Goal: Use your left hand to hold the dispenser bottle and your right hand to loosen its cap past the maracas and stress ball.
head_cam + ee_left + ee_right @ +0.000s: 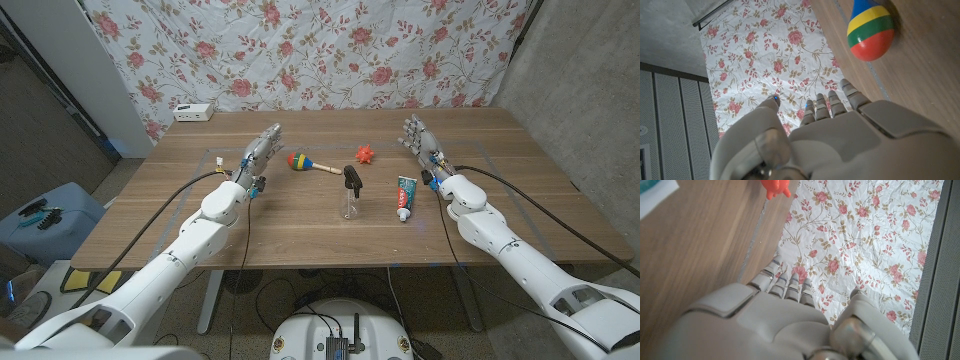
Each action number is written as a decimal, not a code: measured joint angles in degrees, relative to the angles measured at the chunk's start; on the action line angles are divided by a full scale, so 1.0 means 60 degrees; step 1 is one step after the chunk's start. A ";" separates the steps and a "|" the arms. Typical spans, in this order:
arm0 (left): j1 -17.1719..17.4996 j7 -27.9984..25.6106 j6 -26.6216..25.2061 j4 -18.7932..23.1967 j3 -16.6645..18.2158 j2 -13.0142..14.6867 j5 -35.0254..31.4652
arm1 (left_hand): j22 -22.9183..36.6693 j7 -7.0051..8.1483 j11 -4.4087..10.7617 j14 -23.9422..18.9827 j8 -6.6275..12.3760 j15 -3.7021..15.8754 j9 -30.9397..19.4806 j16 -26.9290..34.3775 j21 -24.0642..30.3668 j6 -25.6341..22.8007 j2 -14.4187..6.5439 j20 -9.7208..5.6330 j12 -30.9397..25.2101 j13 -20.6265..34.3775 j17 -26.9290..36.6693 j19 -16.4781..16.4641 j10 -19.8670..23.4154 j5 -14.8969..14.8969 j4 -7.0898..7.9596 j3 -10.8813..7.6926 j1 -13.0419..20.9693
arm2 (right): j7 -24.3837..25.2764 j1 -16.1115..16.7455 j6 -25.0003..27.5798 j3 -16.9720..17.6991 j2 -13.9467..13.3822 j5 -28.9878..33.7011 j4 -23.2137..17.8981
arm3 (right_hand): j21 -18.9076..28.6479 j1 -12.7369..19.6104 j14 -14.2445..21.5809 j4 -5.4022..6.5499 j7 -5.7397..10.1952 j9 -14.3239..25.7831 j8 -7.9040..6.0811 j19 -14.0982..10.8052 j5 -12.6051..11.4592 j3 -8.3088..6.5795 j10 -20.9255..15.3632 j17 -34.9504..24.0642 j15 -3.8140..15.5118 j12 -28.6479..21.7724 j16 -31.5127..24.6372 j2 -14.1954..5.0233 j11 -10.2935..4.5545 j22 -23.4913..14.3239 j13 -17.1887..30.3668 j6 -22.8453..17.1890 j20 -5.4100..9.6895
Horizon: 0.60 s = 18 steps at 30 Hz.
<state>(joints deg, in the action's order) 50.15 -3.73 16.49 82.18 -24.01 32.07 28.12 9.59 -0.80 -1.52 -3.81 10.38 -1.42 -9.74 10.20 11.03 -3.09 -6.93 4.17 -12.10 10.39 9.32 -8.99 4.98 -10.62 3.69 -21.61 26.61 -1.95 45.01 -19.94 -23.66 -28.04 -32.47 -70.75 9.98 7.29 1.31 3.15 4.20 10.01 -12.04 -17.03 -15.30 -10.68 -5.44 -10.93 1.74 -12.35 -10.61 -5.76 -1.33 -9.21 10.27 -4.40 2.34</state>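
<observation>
A small clear dispenser bottle (351, 203) with a black pump cap (351, 179) stands upright in the middle of the wooden table (300, 230). Behind it to the left lies a striped red, yellow, green and blue maraca (300, 161) (871, 29), and behind it to the right sits an orange spiky stress ball (365, 153) (775, 187). My left hand (259, 153) (840, 135) is open with fingers stretched out, left of the maraca. Over at the right, my right hand (421, 138) (765, 315) is open too, right of the stress ball. Neither hand touches anything.
A toothpaste tube (405, 196) lies right of the bottle, between it and my right forearm. A white box (193, 112) sits at the far left corner. A floral cloth (300, 50) hangs behind the table. A blue bin (45, 222) stands on the floor at left.
</observation>
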 measured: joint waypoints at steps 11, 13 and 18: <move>0.0130 0.0268 0.0031 0.0248 -0.0060 0.0271 -0.0246 | 0.0001 0.0301 0.0356 -0.0172 0.0037 0.0514 0.0000 0.0000 -0.0038 -0.0262 0.0810 -0.0181 0.0000 0.0001 0.0001 0.0025 0.0151 0.0000 -0.0844 0.0211 0.0579 | 0.0184 0.0228 -0.0125 0.0101 -0.0030 0.0049 -0.0188 | 0.0038 0.0010 0.0000 -0.0039 0.0000 -0.0001 0.0070 0.0000 0.0000 -0.0039 0.0001 -0.0001 0.0000 0.0024 -0.0036 -0.0010 0.0000 0.0000 -0.0001 0.0000 0.0000; 0.0226 0.0341 0.0051 0.0400 -0.0068 0.0448 -0.0287 | 0.0001 0.0341 0.0433 -0.0203 0.0037 0.0546 0.0000 0.0000 -0.0038 -0.0302 0.0977 -0.0240 0.0000 0.0001 0.0001 -0.0034 0.0228 0.0000 -0.1008 0.0240 0.0670 | 0.0311 0.0288 -0.0179 0.0121 -0.0031 0.0081 -0.0237 | 0.0038 0.0009 0.0000 -0.0039 0.0000 -0.0001 0.0070 0.0000 0.0000 -0.0039 0.0001 -0.0001 -0.0001 0.0024 -0.0036 -0.0010 0.0001 0.0001 0.0000 0.0000 0.0000; 0.0236 0.0501 0.0100 0.0416 -0.0068 0.0468 -0.0355 | 0.0001 0.0391 0.0579 -0.0239 0.0037 0.0581 0.0001 0.0000 -0.0038 -0.0353 0.1270 -0.0239 0.0000 0.0001 0.0001 -0.0034 0.0269 -0.0096 -0.1244 0.0341 0.0889 | 0.0374 0.0421 -0.0200 0.0146 -0.0024 0.0104 -0.0371 | 0.0038 0.0047 0.0000 -0.0039 0.0000 -0.0001 0.0070 0.0001 0.0000 -0.0039 0.0001 -0.0002 -0.0001 0.0024 -0.0036 -0.0048 0.0001 0.0001 -0.0001 0.0001 -0.0001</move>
<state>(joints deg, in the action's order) 51.56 -0.72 17.09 84.67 -24.42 34.88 25.99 9.60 1.54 1.95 -5.24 10.60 2.07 -9.74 10.20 10.80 -5.20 0.70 2.74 -12.10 10.40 9.33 -9.19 6.60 -11.20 -3.78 -19.56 31.94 0.29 47.53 -21.13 -22.79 -28.19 -31.85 -72.97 10.20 7.57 1.31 2.91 4.19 10.00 -11.62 -17.03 -15.30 -10.91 -5.44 -10.94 1.74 -12.21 -10.82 -6.05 -1.32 -9.20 10.27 -4.40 2.33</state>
